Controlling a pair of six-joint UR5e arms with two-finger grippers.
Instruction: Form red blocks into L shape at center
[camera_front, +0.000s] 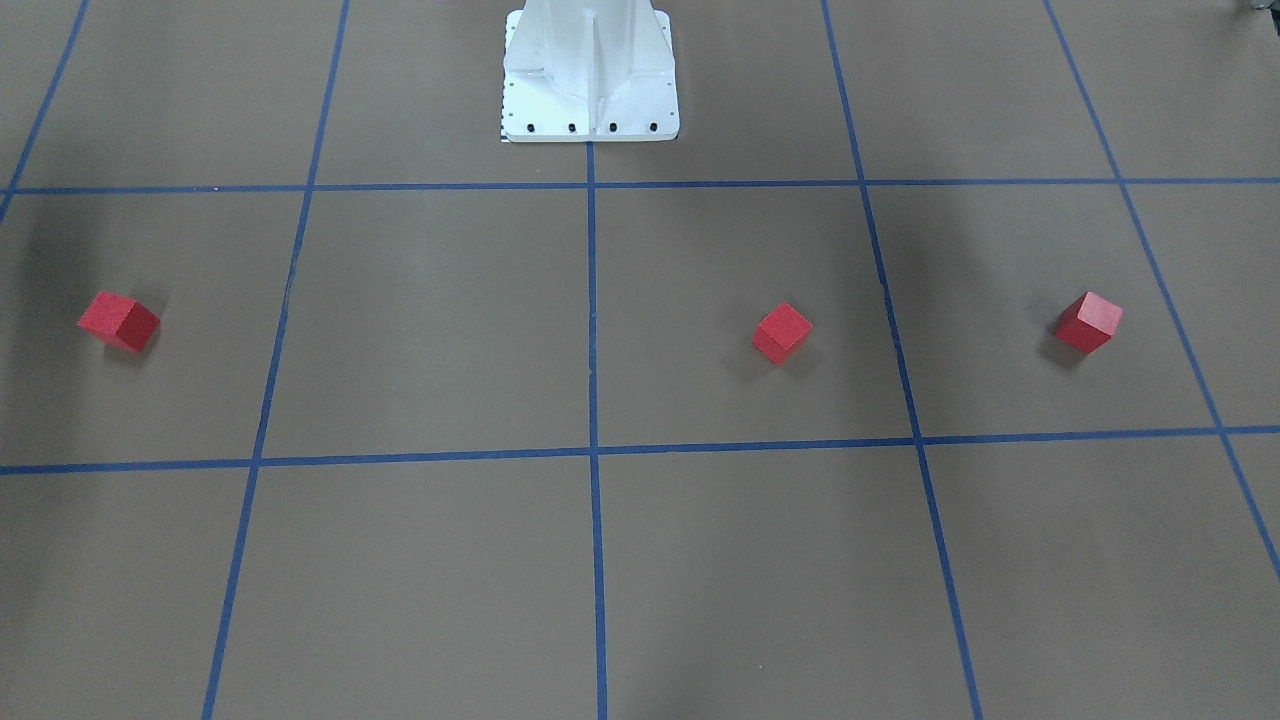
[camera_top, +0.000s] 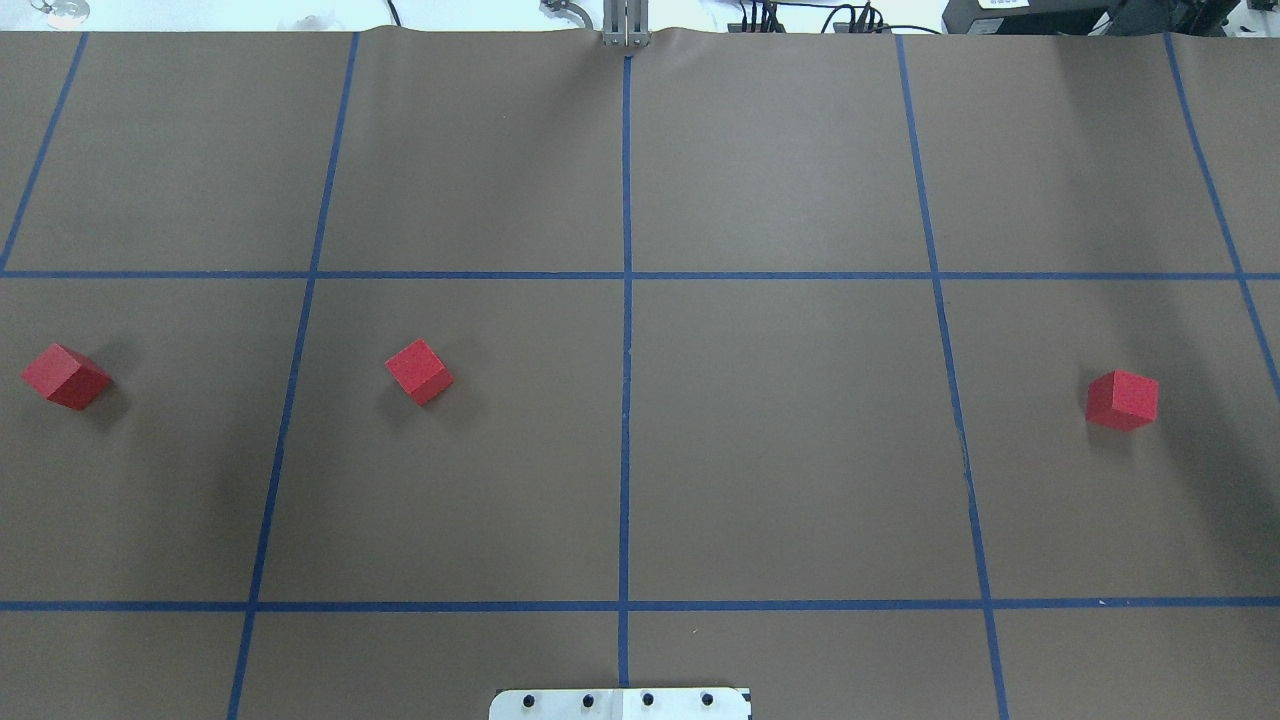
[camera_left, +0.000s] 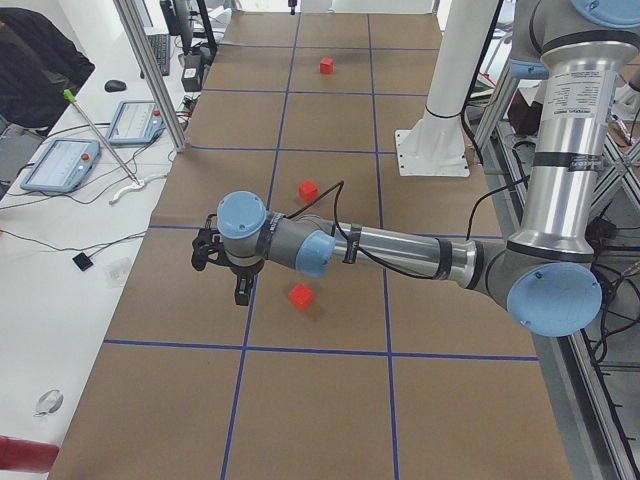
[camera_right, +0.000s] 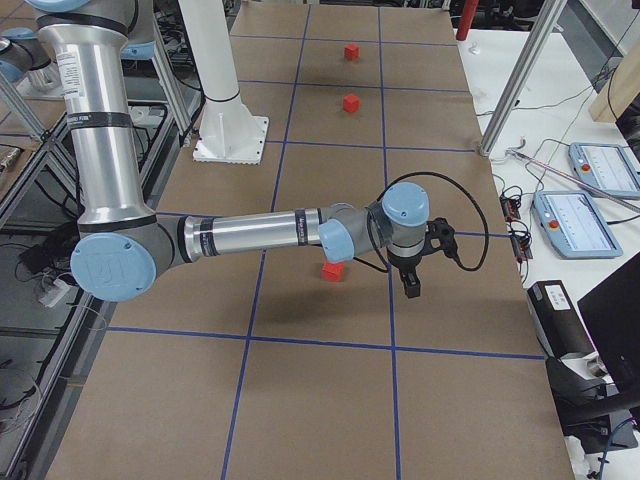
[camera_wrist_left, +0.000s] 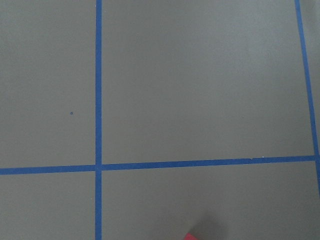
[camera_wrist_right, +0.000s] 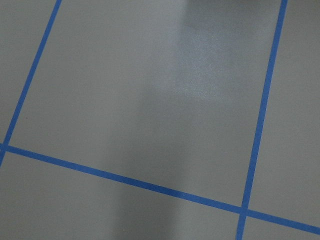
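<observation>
At far left, the left block (camera_top: 66, 376) lies at the left claw's (camera_left: 240, 285) 3 o'clock in its side view. The middle block (camera_top: 419, 372) sits at the center's (camera_top: 627, 400) 9 o'clock. The right block (camera_top: 1122, 400) lies at the right claw's (camera_right: 412, 283) 9 o'clock. Both claws are open and empty.
</observation>
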